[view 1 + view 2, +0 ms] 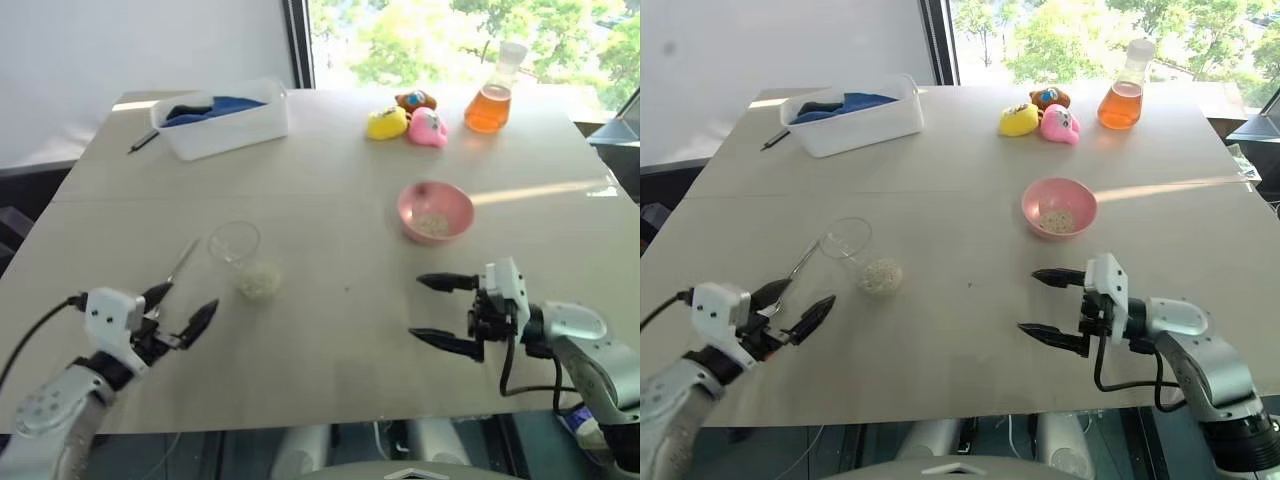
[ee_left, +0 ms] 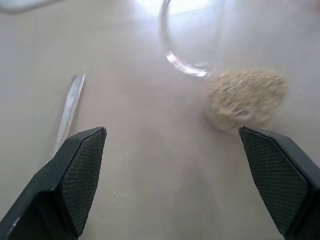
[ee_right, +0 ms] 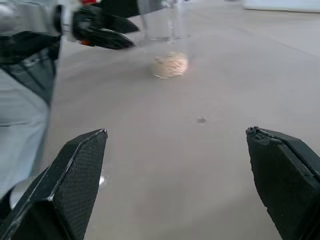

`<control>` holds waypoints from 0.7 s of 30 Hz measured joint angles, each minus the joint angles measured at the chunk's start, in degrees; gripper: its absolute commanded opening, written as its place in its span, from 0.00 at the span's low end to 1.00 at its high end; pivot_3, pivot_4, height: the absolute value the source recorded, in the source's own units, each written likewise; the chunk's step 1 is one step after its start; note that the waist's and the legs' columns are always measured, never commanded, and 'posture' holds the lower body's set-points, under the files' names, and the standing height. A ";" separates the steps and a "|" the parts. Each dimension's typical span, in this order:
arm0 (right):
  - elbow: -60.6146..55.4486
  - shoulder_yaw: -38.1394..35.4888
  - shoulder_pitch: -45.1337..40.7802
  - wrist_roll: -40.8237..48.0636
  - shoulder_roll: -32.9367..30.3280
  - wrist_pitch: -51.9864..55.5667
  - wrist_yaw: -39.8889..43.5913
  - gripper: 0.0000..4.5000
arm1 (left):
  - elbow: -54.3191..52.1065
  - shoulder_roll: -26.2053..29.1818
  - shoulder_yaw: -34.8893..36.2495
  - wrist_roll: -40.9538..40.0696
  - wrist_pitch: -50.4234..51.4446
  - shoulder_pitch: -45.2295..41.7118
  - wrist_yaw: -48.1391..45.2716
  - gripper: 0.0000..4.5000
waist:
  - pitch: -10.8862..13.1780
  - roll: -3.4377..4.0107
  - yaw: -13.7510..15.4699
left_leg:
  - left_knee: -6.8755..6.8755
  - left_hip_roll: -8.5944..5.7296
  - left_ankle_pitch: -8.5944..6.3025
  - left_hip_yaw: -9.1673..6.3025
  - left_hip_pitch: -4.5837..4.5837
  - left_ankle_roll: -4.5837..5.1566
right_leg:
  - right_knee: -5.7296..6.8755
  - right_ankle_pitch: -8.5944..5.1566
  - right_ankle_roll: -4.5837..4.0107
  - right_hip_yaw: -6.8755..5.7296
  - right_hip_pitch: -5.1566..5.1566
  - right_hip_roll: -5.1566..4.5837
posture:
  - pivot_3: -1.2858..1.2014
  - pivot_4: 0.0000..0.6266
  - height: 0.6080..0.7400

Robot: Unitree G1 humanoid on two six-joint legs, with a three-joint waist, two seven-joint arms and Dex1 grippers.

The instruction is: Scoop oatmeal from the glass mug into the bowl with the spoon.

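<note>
Both pincers are spread wide and hold nothing: the left pincer (image 1: pixel 180 312) hangs near the long silver metal spoon (image 1: pixel 181 262), the right pincer (image 1: pixel 432 310) near the small round pink bowl (image 1: pixel 435 211). The clear glass mug (image 1: pixel 236 244) stands upright, pale oatmeal flakes (image 1: pixel 258 279) at its bottom. The bowl already has some flakes; more scooping is left. No writing shows.

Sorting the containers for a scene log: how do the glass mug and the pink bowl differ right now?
The glass mug is clear and stands upright, while the bowl is opaque pink and sits upright too. The oatmeal at the mug's base is a fuller heap; the bowl holds only a thin scatter of flakes. The mug stands toward the robot's left, the bowl toward its right. Both are small, round-rimmed and rest on the table.
</note>
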 measured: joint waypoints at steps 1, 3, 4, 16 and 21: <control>-1.03 0.40 -0.88 0.36 -0.50 0.57 0.18 1.00 | 0.60 0.99 0.69 0.32 1.19 -0.17 -0.07 1.00 | 0.00 0.01 -0.06 | -0.01 -0.01 -0.01 0.01 0.00 -0.01 | -0.04 0.00 0.00 0.00 0.00 -0.01 | 0.52 0.24 1.00; -2.39 0.88 -1.72 0.47 -1.35 1.16 0.67 1.00 | 2.25 1.98 1.55 1.15 2.75 -0.36 -0.18 1.00 | 0.00 0.01 -0.08 | -0.03 -0.01 -0.01 0.01 -0.04 -0.02 | -0.15 0.00 -0.01 0.00 0.00 -0.01 | 0.52 0.24 1.00; -3.04 1.10 -1.76 0.47 -1.73 1.40 0.92 1.00 | 3.40 2.13 1.74 1.65 3.32 -0.60 -0.11 1.00 | 0.00 0.01 -0.04 | -0.03 0.00 -0.02 -0.01 -0.08 -0.04 | -0.21 0.01 -0.01 -0.01 0.00 -0.02 | 0.52 0.24 1.00; -3.94 2.08 -1.26 -0.10 -1.28 0.93 0.69 1.00 | 11.81 3.37 0.52 5.13 9.49 -10.75 0.61 1.00 | -0.01 -0.02 0.09 | 0.00 -0.13 0.00 -0.29 -0.51 -0.08 | -0.27 0.05 -0.05 -0.22 -0.26 -0.22 | 0.52 0.24 1.00; -3.71 2.49 -1.60 -0.50 -1.19 0.83 0.69 1.00 | 17.56 7.38 -3.23 6.37 12.31 -17.26 -3.52 0.95 | -0.03 0.03 0.12 | 0.00 -0.17 0.00 -0.38 -0.50 -0.08 | -0.24 0.06 -0.08 -0.29 -0.25 -0.25 | 0.52 0.24 1.00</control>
